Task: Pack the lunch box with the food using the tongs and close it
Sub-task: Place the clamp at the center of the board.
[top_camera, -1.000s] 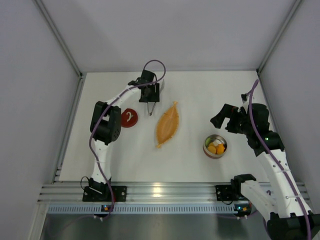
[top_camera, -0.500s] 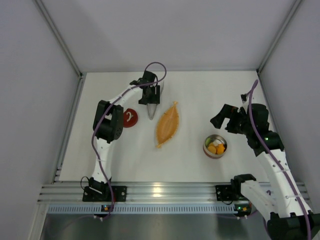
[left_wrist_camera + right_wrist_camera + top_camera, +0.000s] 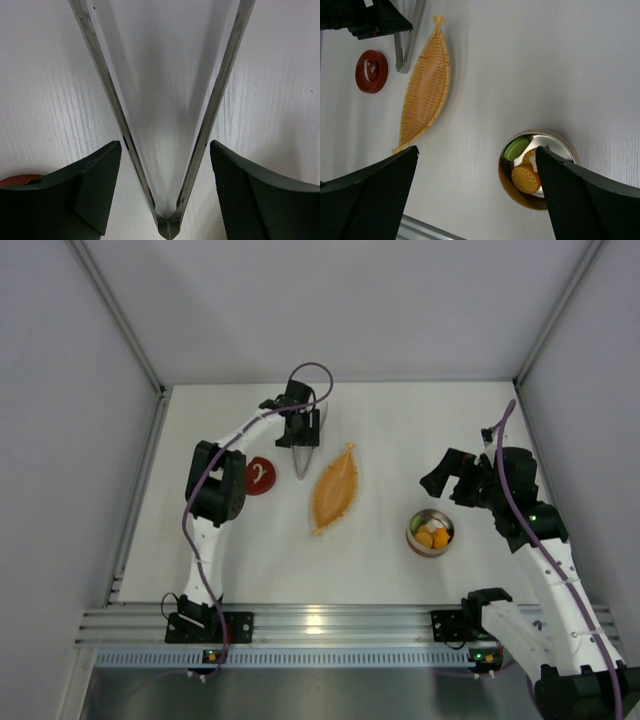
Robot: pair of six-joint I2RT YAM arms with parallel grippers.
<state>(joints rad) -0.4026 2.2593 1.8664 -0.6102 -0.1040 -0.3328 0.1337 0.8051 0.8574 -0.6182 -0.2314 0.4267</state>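
The silver tongs point(image 3: 170, 220) lie on the white table, their V spread wide between my left gripper's point(image 3: 165, 150) fingers. Those jaws stand open, with each fingertip point(image 3: 107, 155) close beside a tong arm. From above, the left gripper point(image 3: 302, 443) is at the back of the table over the tongs point(image 3: 303, 466). The steel lunch box point(image 3: 517, 195) holds the food: a green piece point(image 3: 516, 148) and orange pieces point(image 3: 525, 178). My right gripper point(image 3: 477, 150) hangs wide open above it, holding nothing. The red lid point(image 3: 259, 476) lies apart, left of the tongs.
An orange leaf-shaped woven tray point(image 3: 334, 488) lies between the tongs and the lunch box point(image 3: 430, 532), with nothing on it. White walls close the table at the back and sides. The aluminium rail with both arm bases runs along the near edge.
My left gripper's jaws have widened and the tongs' arms have sprung apart between them. The right arm, lunch box, lid and tray have not moved.
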